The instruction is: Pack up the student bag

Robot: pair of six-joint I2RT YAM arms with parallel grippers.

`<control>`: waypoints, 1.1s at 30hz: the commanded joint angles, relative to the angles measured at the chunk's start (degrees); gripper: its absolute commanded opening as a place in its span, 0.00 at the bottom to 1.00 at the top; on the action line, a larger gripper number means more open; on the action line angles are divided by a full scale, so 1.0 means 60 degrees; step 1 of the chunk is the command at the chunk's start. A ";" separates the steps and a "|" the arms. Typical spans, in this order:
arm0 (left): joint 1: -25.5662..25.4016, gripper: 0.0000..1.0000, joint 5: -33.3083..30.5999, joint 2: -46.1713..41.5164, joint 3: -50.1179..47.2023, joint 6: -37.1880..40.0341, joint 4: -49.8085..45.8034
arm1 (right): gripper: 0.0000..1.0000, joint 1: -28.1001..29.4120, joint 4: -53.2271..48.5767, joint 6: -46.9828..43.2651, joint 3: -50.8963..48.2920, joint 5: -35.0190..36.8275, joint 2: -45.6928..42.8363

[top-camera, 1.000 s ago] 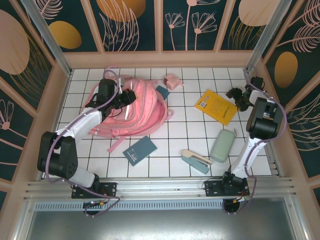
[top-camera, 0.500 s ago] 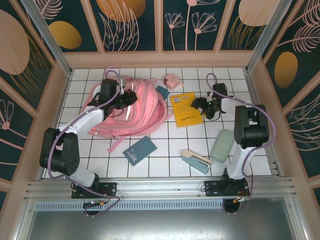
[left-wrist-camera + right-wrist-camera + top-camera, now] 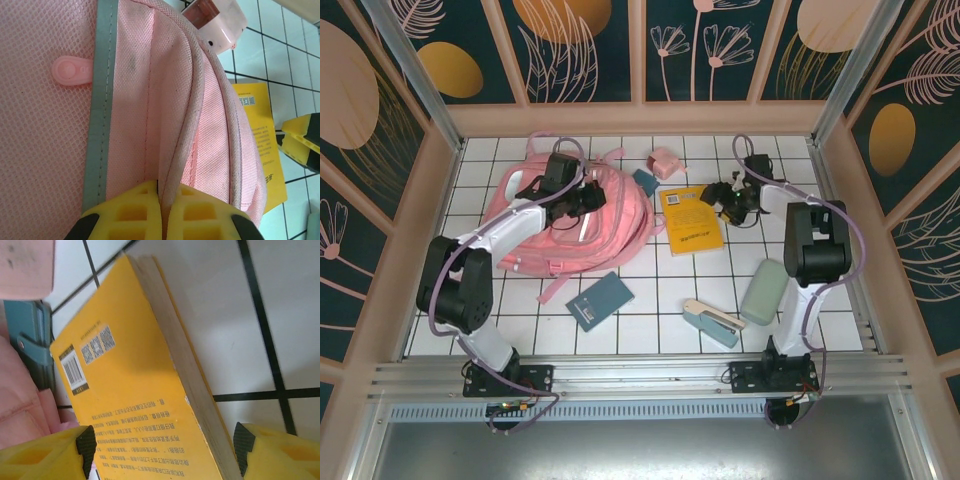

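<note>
Left fingers [image 3: 125, 212] clamp a raised fold of the student bag [image 3: 150, 100].

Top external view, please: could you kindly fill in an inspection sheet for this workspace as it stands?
Surface: white tiled table, dark grid lines.
Job's things: student bag, pink, lying back left.
Clutter: yellow book beside the bag; small pink pouch farther back; teal notebook, stapler and green case nearer the arms.
Grippers: left pincer shut on a fold of the bag's fabric; right pincer astride the yellow book's end, jaws wide, grip not clear.
Cables: purple cables loop along both arms.
Surroundings: flower-patterned wall panels; metal rail at the near edge.
</note>
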 commanded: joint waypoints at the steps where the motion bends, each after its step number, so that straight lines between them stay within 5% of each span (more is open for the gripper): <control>1: -0.0216 0.03 -0.0251 0.0458 0.0482 0.0096 -0.0228 | 0.75 0.0203 -0.0023 -0.0113 0.0141 -0.0723 0.0273; 16: -0.0578 0.02 -0.0149 0.1566 0.0920 -0.0036 -0.0381 | 0.60 0.0641 0.2614 0.1496 -0.1274 -0.3286 -0.0580; 27: -0.0592 0.01 0.0000 0.1643 0.0779 -0.0065 -0.0264 | 0.40 0.0840 0.2867 0.1708 -0.1213 -0.3515 -0.0913; 33: -0.0585 0.00 0.0121 0.1633 0.0766 -0.0065 -0.0250 | 0.39 0.1127 0.2952 0.1657 -0.0990 -0.3722 -0.0355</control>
